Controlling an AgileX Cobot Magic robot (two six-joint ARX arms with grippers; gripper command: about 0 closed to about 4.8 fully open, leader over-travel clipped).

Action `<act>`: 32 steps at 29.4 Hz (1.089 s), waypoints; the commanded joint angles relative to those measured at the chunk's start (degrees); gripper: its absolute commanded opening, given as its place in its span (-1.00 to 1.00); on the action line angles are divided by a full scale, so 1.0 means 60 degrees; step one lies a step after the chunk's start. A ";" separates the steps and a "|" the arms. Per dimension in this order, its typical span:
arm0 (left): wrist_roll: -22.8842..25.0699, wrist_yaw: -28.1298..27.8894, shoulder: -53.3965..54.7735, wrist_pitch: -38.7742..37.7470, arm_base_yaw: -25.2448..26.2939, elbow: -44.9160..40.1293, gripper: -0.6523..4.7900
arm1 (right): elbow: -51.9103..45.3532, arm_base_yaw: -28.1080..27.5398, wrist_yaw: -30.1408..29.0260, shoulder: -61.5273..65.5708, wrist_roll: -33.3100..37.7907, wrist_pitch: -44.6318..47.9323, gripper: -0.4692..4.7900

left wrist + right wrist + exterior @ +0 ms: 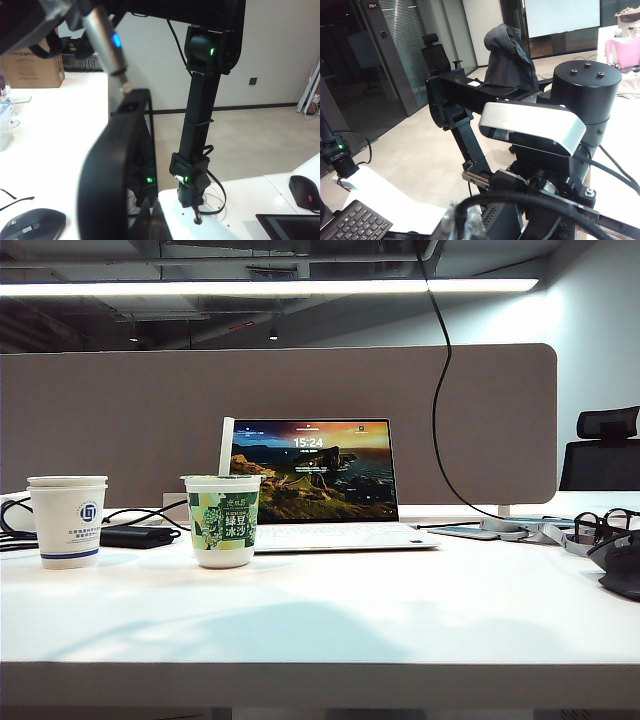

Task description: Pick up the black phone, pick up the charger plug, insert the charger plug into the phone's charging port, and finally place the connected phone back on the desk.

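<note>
The black phone (466,532) is held up in my left gripper, above the white desk (330,610). A thin black cable (437,390) hangs down across the divider and ends near the desk; the phone's charging port is too small to make out. Neither gripper shows in the exterior view. In the left wrist view my left gripper (150,220) is shut on the phone, facing away toward an arm column (197,135). My right gripper (465,225) sits at the frame edge behind a black cable loop (530,200), tips together, holding the charger plug.
On the desk stand a white paper cup (68,520), a green cup with straw (223,522), an open laptop (315,475), a black brick with cables (135,536), glasses (600,525) and a dark mouse (622,570). A keyboard (355,222) appears in the right wrist view.
</note>
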 commanded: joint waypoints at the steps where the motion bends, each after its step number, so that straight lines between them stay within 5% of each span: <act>1: -0.0004 0.0142 -0.0040 0.0193 -0.0011 0.0073 -0.78 | 0.0036 0.0022 -0.0095 -0.0033 0.0025 0.0098 -0.84; 32: -0.0197 0.0353 -0.0044 0.0193 -0.0011 0.0073 -0.78 | 0.0029 0.0124 -0.0317 0.0142 0.0029 0.0102 -0.84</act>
